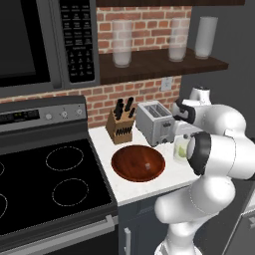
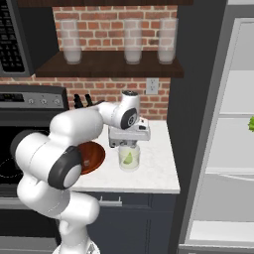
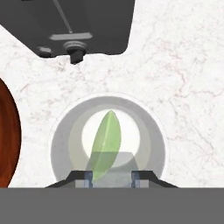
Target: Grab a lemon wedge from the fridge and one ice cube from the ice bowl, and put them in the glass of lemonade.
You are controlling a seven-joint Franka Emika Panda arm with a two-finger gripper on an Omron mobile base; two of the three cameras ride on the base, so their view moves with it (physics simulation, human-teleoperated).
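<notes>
You're at the ice cube drop-off: gripper [image 3: 112, 176] hangs right over the glass of lemonade [image 2: 129, 158], jaws narrow on an ice cube [image 3: 105, 146], so open up next.

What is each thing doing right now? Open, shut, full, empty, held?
Pincer: shut on an ice cube, right over the glass.
Wedge: in the glass.
Glass: upright on the counter, pale drink inside.
Bowl: upright, one ice cube inside.
Fridge: door open.
Toaster: slots empty.
</notes>
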